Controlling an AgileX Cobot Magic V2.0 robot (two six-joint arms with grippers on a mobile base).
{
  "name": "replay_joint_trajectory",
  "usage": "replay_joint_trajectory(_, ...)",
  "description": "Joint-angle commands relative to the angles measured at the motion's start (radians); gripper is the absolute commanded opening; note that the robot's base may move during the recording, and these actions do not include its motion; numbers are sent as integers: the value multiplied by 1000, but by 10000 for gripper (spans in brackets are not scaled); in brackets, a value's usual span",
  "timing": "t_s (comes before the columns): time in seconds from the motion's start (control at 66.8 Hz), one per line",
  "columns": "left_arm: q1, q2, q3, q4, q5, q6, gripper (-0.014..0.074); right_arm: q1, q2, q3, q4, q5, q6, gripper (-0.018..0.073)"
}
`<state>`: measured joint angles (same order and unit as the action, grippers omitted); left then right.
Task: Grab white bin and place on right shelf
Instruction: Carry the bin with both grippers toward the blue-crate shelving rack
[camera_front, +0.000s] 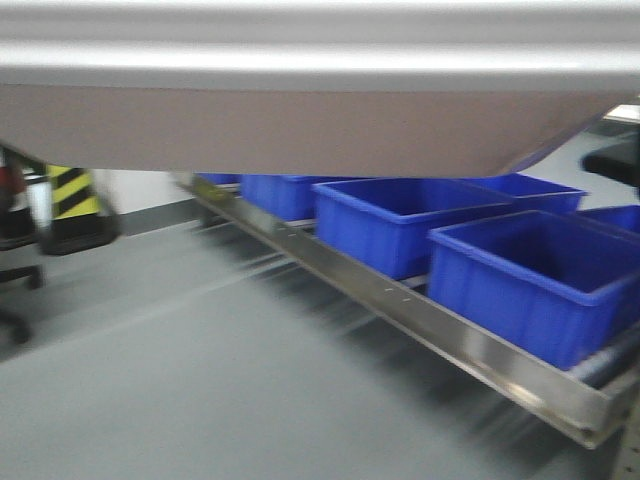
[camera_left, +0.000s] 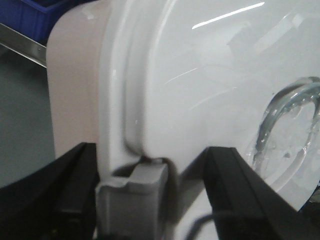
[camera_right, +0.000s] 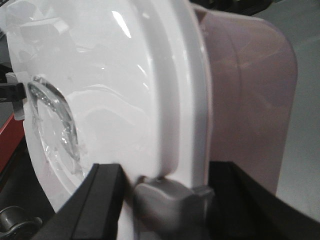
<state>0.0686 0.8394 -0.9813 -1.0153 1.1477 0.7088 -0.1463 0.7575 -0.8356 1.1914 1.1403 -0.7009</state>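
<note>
Currently held: one white bin (camera_front: 300, 110), lifted, filling the top of the front view, near the camera and apart from the shelf (camera_front: 470, 350).
Left gripper (camera_left: 151, 165): two black fingers (camera_left: 65, 190) clamped across the bin's lid rim, one grey latch (camera_left: 135, 202) between them.
Right gripper (camera_right: 165, 172): two black fingers (camera_right: 97, 200) closed the same way on the other rim, around one grey latch (camera_right: 170, 205).
Blue bins (camera_front: 400, 225): at least four in a row on the shelf, with more behind them; blur prevents an exact count.
Steel rail (camera_front: 330, 262): one, along the shelf front.
Striped post (camera_front: 72, 192): one, yellow-black, far left.
</note>
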Motion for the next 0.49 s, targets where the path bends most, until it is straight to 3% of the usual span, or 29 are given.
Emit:
replay_joint_trajectory(0.0, -21, -13, -30, -200, 162, 7, 280, 11, -2, -32, 205, 144, -6, 402)
replay_joint_trajectory(0.479, -21, -13, -30, -200, 161, 7, 280, 11, -2, -32, 205, 144, -6, 402)
